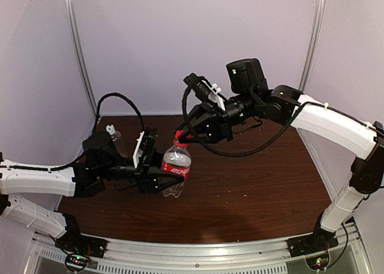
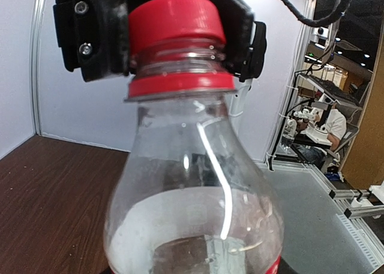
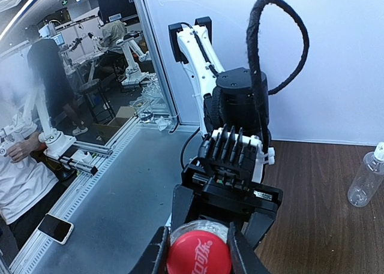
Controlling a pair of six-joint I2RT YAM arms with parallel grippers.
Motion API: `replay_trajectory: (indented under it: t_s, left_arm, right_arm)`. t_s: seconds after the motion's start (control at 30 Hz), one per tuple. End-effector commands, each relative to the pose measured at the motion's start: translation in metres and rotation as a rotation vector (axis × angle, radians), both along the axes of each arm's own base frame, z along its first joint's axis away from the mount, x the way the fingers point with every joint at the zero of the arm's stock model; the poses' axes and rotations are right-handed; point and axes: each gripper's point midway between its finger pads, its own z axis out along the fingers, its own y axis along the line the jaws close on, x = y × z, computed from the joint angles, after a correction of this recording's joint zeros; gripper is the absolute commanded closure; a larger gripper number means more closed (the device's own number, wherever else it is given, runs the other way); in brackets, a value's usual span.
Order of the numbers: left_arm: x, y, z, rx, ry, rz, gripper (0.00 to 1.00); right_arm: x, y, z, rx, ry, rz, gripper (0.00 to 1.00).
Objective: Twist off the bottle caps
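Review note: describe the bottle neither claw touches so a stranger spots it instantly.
On the dark wooden table, look to the far left corner, behind the left arm. A small clear bottle stands there alone. Unlike the red-labelled bottle held mid-table by the left claw with the right claw on its red cap, it has a white cap and no label.

Dark brown table (image 1: 252,190), a plain clear bottle (image 1: 117,141) upright, apparently white-capped, near its back-left corner.
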Motion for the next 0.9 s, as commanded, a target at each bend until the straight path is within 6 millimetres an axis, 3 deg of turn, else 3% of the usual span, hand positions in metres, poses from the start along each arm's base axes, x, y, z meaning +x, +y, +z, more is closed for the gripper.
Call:
replay_trajectory:
  t_s: [0.0,0.87]
  left_arm:
    - [-0.018,0.005,0.025,-0.1,-0.067,-0.089,0.64]
    - [-0.025,0.001,0.026,-0.098,-0.03,-0.161,0.64]
  right_arm:
    - [0.005,-0.014,0.023,0.065,-0.058,0.004,0.76]
    - [0.008,-0.029,0.036,0.081,-0.12,-0.02,0.68]
